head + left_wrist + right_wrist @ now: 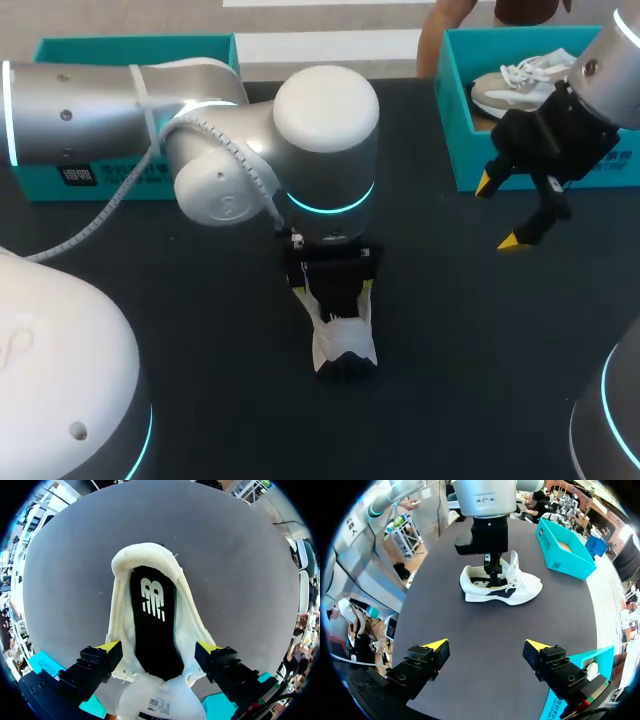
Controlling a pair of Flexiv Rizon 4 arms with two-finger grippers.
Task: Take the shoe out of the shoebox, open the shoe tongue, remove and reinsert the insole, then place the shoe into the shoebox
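A white shoe (343,345) with a black insole (152,625) lies on the dark table, its tongue (160,700) pulled back. My left gripper (157,647) hangs right over the shoe's mouth, open, one yellow fingertip (107,646) outside each side of the collar. In the right wrist view the shoe (517,587) stands on its sole under my left arm (487,535). My right gripper (500,212) hovers open and empty beside the teal shoebox (455,140) at the back right, well apart from the shoe.
A second pale shoe (520,85) lies in the right shoebox. Another teal box (130,50) stands at the back left, partly behind my left arm. Bare dark tabletop (485,625) stretches between my right gripper (486,645) and the shoe.
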